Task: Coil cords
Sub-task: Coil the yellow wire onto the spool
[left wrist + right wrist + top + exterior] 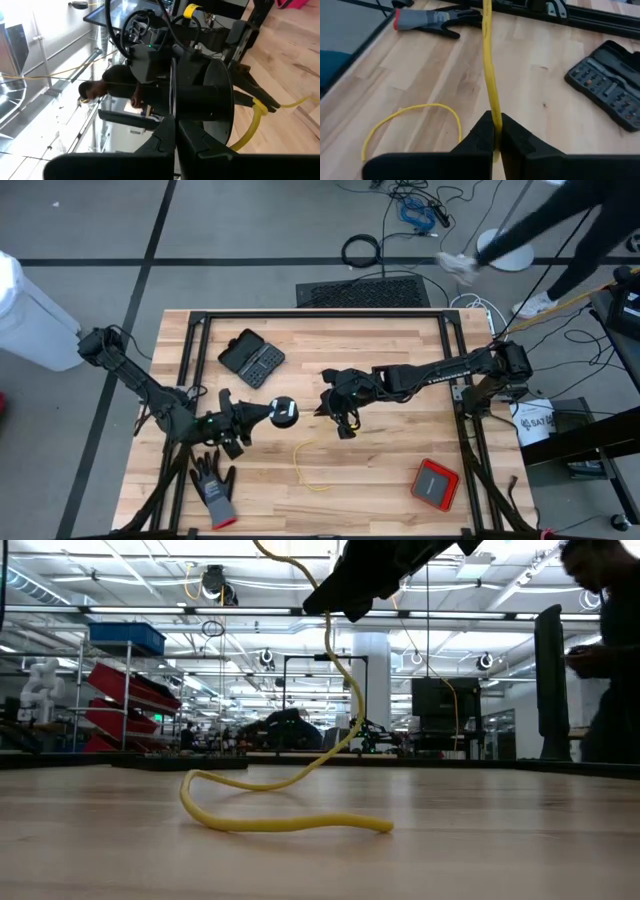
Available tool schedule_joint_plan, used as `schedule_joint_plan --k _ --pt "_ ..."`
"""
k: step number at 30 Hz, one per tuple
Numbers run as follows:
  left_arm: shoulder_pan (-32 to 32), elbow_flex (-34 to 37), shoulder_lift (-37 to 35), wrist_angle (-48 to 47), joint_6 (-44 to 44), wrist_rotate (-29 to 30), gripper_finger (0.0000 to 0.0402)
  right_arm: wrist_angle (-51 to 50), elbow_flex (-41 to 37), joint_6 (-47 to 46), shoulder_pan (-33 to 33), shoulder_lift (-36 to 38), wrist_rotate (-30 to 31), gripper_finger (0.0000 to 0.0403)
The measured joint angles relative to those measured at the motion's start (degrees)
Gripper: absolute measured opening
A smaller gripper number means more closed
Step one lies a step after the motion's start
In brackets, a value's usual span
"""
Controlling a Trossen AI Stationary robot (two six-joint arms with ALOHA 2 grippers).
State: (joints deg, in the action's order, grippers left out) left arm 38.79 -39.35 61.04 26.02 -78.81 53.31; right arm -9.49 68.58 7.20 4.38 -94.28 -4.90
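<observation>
A thin yellow cord [306,462] runs from a small black round spool [284,412] to a slack curve on the table near its middle. My left gripper [268,416] is shut on the spool. My right gripper [341,423], just right of the spool, is shut on the cord above the table. In the low view the cord hangs from my right gripper [350,595], and its free end [300,824] lies on the wood. The cord's loop also shows in the right wrist view [415,114]. My left gripper pinches the spool's thin round flange [172,107] at its rim between the two fingers, coming level from the table's left. The cord [252,122] leaves the spool on the side away from the fingers. My right gripper pinches the yellow cord [493,117] between its two fingers, part-way along its length, with the fingers lying across it. One stretch runs on straight from the fingers. The other hangs down [335,710] to the table and lies there slack.
A black open tool case [251,358] lies at the far left of the table. A grey glove [213,488] lies at the near left edge and a red box [436,483] at the near right. A person walks on the floor beyond the far edge [560,225].
</observation>
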Motion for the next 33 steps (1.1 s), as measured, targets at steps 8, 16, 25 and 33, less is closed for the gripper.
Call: schedule_joint_plan --k 8,16,25,33 --pt "0.0 0.0 0.0 0.0 0.2 1.7 0.0002 -8.2 0.0 -1.3 -2.2 1.1 4.9 0.0002" --pt "0.0 0.0 0.0 -0.1 0.5 6.3 0.0002 -17.0 0.0 -3.7 -3.6 6.1 12.8 0.0001" --pt "0.0 0.0 0.0 0.0 0.9 8.7 0.0002 -24.1 0.0 -6.4 -2.9 15.2 16.4 0.0001" --pt "0.0 0.0 0.0 0.0 1.6 13.1 0.0002 -32.6 0.0 -9.7 -0.4 22.7 18.9 0.0"
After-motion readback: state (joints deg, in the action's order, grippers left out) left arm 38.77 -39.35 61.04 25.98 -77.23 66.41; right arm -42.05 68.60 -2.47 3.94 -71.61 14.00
